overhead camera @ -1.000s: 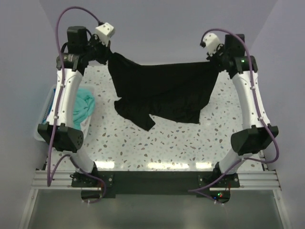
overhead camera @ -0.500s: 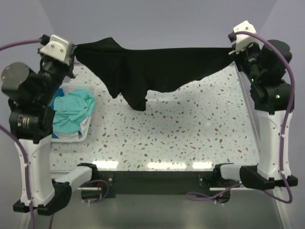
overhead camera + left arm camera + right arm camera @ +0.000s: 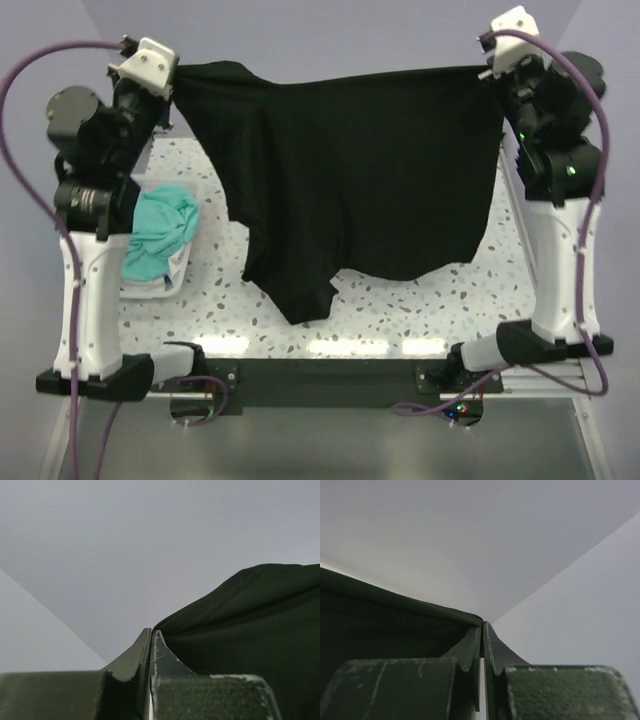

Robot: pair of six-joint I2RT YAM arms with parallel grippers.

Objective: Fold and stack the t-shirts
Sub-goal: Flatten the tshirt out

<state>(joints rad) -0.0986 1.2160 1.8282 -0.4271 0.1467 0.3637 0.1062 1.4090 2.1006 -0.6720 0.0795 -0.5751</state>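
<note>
Two robot arms hold a black t-shirt stretched wide above the speckled counter. The left gripper is clamped tight on one upper corner and the right gripper is pinched closed on the other. The cloth hangs like a curtain between them, its lowest fold dangling over the counter. Teal t-shirts lie heaped in a white basket at the left.
</note>
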